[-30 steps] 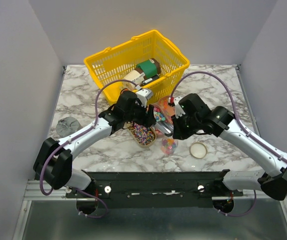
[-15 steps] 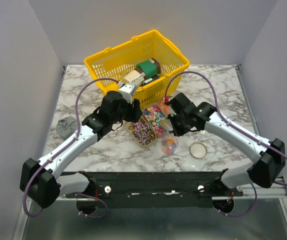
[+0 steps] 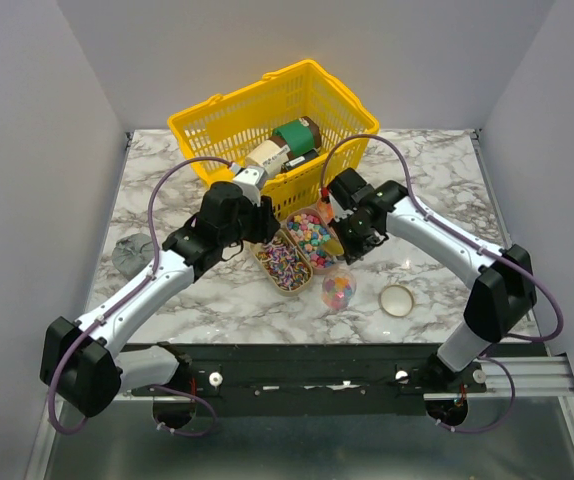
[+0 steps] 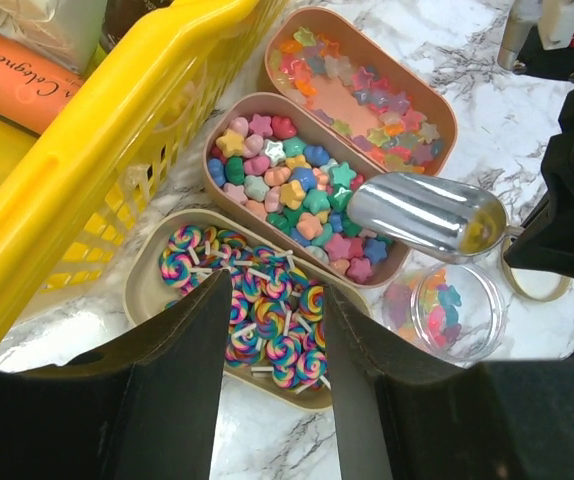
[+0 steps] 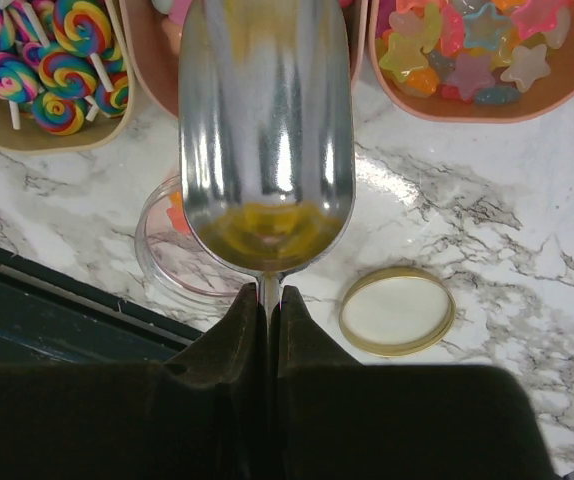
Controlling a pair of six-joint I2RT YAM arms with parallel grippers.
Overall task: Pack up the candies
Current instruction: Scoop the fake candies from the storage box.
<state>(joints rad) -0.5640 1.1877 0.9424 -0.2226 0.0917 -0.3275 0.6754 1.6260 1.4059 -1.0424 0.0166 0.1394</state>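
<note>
- Right claw (image 5: 267, 300) is clamped tight on the thin handle of a metal scoop (image 5: 267, 130). The bowl is polished and half-round, with a yellowish tint at its base.
- Left claw (image 4: 277, 300): fingers partway apart with nothing between them, hanging over the tan tray (image 4: 142, 290).
- Change against one second ago:
  - The left claw has drawn back from above the trays toward the yellow basket (image 3: 207, 135).
  - The right claw has come down lower near the clear jar (image 4: 487, 300). The scoop bowl now sits at the end of the middle pink tray (image 4: 207, 165), next to the jar.
  - The tan and middle trays now show clearly from the top camera.
- Candies (image 4: 287, 190) lie in three oblong, round-ended trays side by side on the marble counter (image 3: 447, 150), just in front of the basket.
  - Tan tray: rainbow swirl lollipops on white sticks.
  - Middle tray: matte stars and hearts.
  - Far pink tray (image 4: 447, 120): glossy translucent stars.
  - The round jar holds a few more.
- A gold lid (image 5: 397, 312) lies flat near the jar.
- The basket is a plastic lattice.
</note>
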